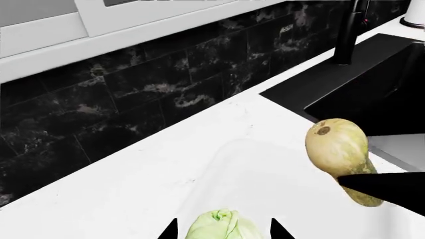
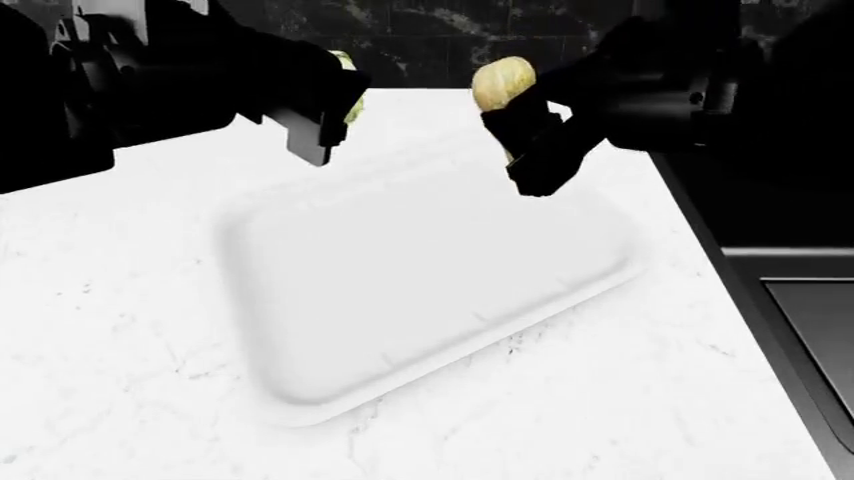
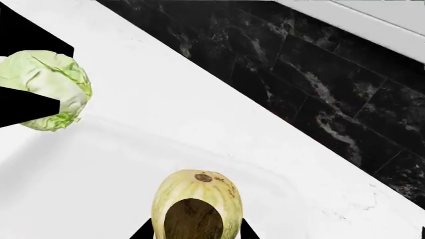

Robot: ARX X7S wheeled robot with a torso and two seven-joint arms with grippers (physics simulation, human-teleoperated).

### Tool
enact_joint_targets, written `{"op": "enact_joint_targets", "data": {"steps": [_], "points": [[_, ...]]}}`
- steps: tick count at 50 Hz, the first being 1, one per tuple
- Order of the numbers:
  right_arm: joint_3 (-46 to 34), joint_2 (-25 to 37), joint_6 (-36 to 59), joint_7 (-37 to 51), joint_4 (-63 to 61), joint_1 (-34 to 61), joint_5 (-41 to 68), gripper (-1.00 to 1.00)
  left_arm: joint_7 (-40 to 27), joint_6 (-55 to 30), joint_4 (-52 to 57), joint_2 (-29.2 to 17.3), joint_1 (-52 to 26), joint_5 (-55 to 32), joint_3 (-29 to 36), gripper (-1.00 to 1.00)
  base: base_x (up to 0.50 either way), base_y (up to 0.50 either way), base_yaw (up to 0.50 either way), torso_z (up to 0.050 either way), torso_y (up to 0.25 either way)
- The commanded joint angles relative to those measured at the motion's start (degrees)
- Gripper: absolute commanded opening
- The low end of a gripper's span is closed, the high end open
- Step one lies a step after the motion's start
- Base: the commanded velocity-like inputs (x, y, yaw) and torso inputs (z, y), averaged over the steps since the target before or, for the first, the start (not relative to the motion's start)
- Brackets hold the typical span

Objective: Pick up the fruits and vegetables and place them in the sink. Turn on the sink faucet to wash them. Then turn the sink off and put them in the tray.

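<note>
Left gripper [image 2: 324, 128]: pinched on the cabbage [image 1: 222, 225], fingers either side of the ball, hanging over the tray's [image 2: 400, 380] far left part. Cabbage mostly hidden behind the arm in the head view, only a pale green sliver showing.

Right gripper [image 2: 523, 135]: clamped on the squash [image 2: 503, 84], gripped low on the body with the stem end sticking up past the fingertips, over the tray's far right part. Both held clear of the tray, no contact visible.

Risks, as judged from here: round cabbage likely to roll once freed, possibly over the low rim and onto the counter [image 2: 120, 330] if let go from height. Squash, top-heavy in that grip, likely to tip and tumble toward the cabbage side or toward the sink [image 1: 371, 94] edge beyond the right gripper. Grippers near each other, so a careless lowering might knock one load against the other.

Tray: nothing in it yet. Sink: only partly in view, no produce visible inside. Faucet [image 1: 350, 32] upright behind the basin.
</note>
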Motion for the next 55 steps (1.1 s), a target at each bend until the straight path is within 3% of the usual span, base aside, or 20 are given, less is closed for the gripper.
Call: {"op": "enact_joint_targets", "data": {"steps": [1,14,34,35,55], "points": [[-1.77,-4.84,-2.8,-5.62,4.91,-2.13,-7.9,-1.0,-1.47,-1.23,1.32,-0.64,0.64,-1.32,0.93,-1.0,0.0,0.0,0.0,0.0,0.0],[-5.62,-9.88,-4.82,-11.41,12.44,-2.65,-13.99,-1.0,-1.1,-1.07,1.47,-0.61,0.55,-1.44,0.82,-1.0,0.0,0.0,0.0,0.001,0.002],[-8.55,-9.14,0.94,-10.89,12.05,-4.18,-11.46,-1.0,-0.45,-0.69,0.95,-0.13,0.74,-0.32,1.16,-1.0,0.0,0.0,0.0,0.001,0.002],[-8.51,-9.14,0.91,-10.86,12.15,-4.13,-11.46,1.0,-0.42,-0.69,0.94,-0.12,0.74,-0.23,1.19,-1.0,0.0,0.0,0.0,0.0,0.0],[-4.83,-7.77,-0.25,-7.38,11.18,-3.05,-8.23,1.0,-0.76,-0.54,1.4,-0.05,1.38,-0.38,1.56,-1.0,0.0,0.0,0.0,0.0,0.0]]}}
